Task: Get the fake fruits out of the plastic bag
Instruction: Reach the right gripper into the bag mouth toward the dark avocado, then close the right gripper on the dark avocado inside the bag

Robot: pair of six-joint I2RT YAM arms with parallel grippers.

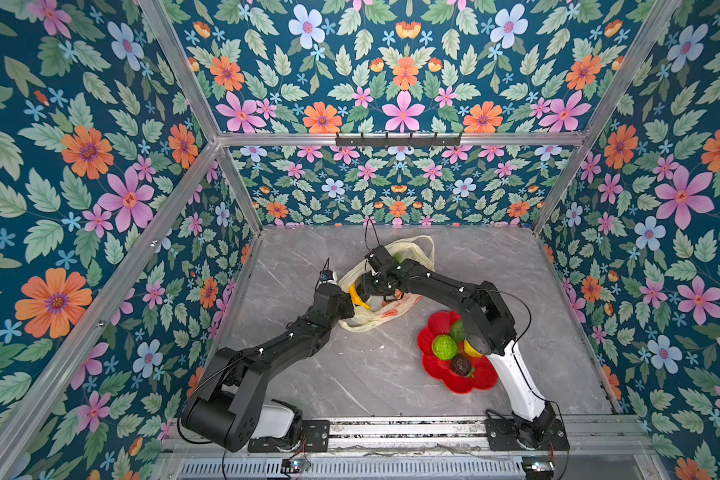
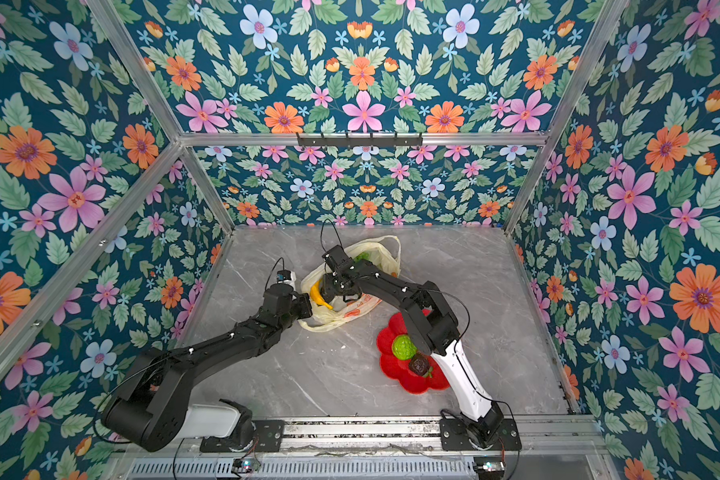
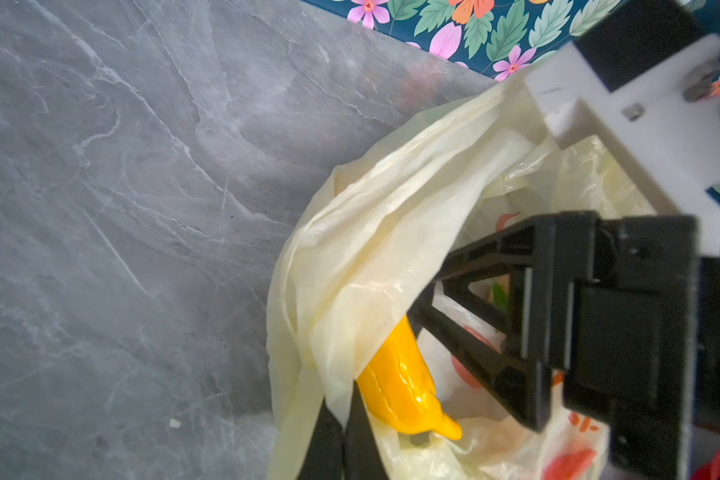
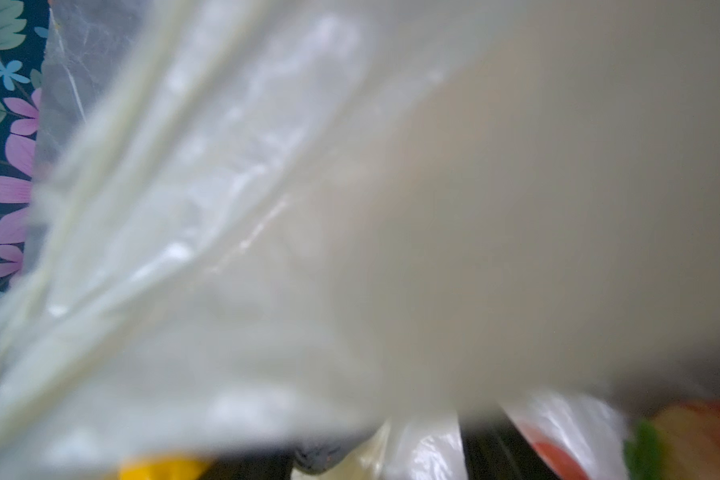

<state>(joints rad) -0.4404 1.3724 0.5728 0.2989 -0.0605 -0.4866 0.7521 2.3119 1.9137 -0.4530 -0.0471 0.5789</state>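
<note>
Plastic bag [image 3: 391, 216] reads as thin, translucent, crinkly film with a soft sheen, and the banana [image 3: 400, 386] inside is hard, glossy plastic. Tabletop [image 3: 142, 208] looks smooth, matt, grey marble-patterned; the red plate [image 1: 472, 382] shines like moulded plastic.

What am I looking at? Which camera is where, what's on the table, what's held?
Two robot arms with two-finger grippers over a grey table. Both top views come from one overhead stereo camera; the other two from a camera on each wrist. A plastic bag lies toward the back, a yellow banana in its mouth. The left gripper is shut on the bag's edge. The right gripper reaches inside; film blurs its wrist view, so whether it grips anything is unclear. A red plate holds a bumpy green ball, an avocado-like piece, a lemon and a dark brown piece.
</note>
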